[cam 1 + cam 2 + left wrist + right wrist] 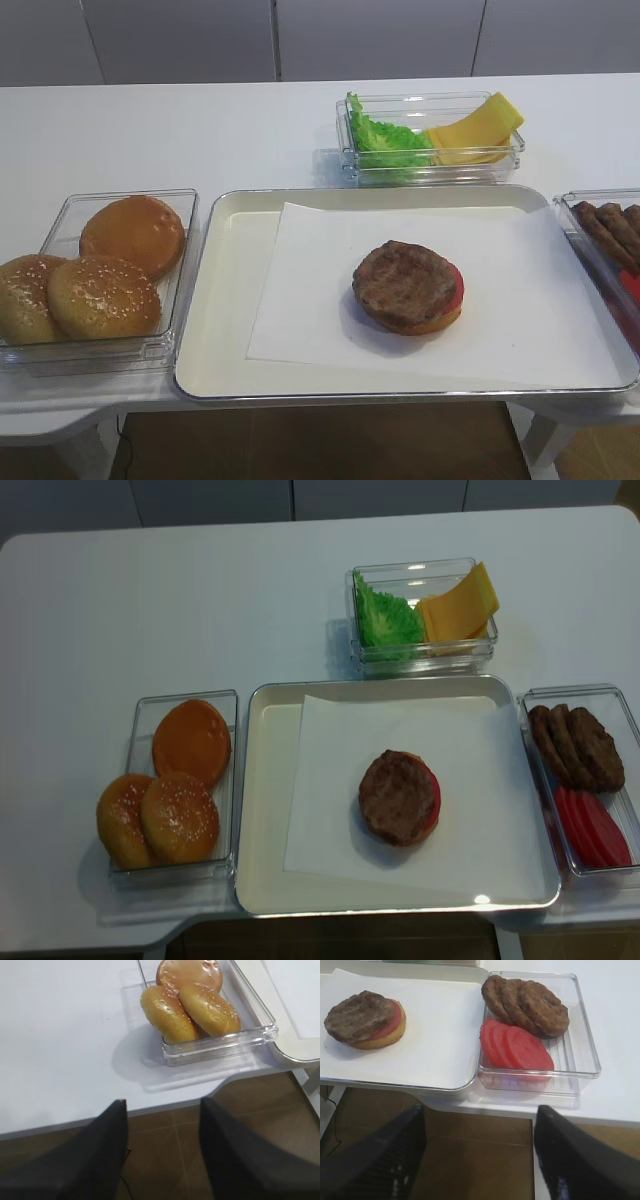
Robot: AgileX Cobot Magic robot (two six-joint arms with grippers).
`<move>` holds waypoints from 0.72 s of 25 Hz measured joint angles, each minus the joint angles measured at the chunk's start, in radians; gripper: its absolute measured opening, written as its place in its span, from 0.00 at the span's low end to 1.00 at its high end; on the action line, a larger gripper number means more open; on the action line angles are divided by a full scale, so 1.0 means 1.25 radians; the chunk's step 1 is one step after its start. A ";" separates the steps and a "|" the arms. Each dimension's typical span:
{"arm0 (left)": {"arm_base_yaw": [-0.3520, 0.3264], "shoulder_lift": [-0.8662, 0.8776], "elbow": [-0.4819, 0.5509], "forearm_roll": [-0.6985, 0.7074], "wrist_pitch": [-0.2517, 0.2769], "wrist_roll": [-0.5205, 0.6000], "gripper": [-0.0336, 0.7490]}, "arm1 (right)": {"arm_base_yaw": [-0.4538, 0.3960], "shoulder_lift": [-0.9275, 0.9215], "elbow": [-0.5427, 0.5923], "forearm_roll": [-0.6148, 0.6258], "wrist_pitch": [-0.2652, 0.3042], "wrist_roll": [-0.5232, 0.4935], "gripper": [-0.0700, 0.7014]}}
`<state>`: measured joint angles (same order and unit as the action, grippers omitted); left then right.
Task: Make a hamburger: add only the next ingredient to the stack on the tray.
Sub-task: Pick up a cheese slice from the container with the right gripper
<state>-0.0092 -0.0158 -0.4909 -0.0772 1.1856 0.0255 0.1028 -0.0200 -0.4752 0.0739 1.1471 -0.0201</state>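
The cheese [478, 130] [457, 604], thin yellow slices, leans in a clear container at the back, beside green lettuce [380, 138] [385, 618]. The stack [407, 286] [399, 796] [364, 1019] has a brown patty on top of a red tomato slice and a tan bun. It sits on white paper in the cream tray [215, 330] [262, 810]. My right gripper [480, 1155] hangs open and empty just off the table's front edge, near the tray's right corner. My left gripper [162, 1152] also stands open and empty, off the front edge near the bun container. Neither gripper shows in the high views.
A clear container with sesame buns [100, 290] [192, 1007] [175, 800] stands left of the tray. Another on the right holds patties [530, 1002] [575, 742] and tomato slices [517, 1047] [592, 825]. Brown floor [480, 1135] lies under both grippers.
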 joint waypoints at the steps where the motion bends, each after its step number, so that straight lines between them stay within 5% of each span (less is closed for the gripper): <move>1: 0.000 0.000 0.000 0.000 0.000 0.000 0.49 | 0.000 0.000 0.000 0.000 0.000 0.000 0.75; 18: 0.000 0.000 0.000 0.000 0.000 0.000 0.49 | 0.000 0.000 0.000 0.000 0.000 0.000 0.75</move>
<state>-0.0092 -0.0158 -0.4909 -0.0772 1.1856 0.0255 0.1028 -0.0200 -0.4752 0.0739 1.1471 -0.0201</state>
